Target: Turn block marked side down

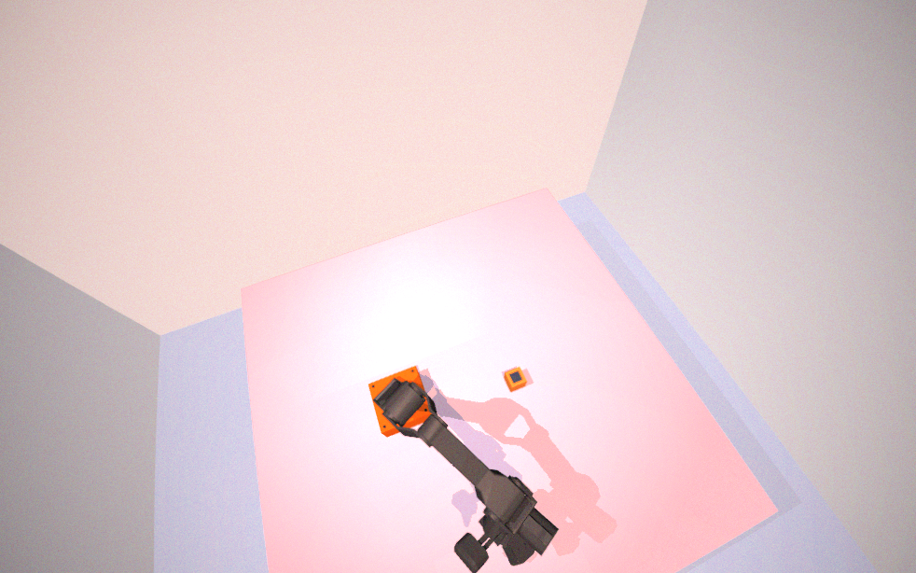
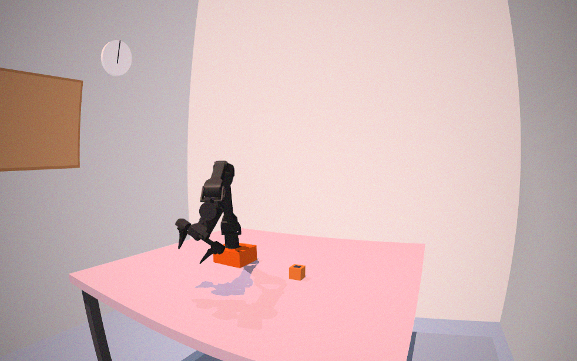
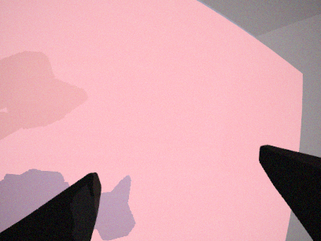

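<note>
Pink table (image 2: 348, 297) — block (image 2: 297, 271) well apart from hand (image 2: 193, 246)

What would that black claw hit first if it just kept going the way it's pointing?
Probably the bare pink table. The open gripper angles downward, and the wrist view shows only tabletop and shadows between its fingers. The orange block sits off to one side, out of that line.
</note>
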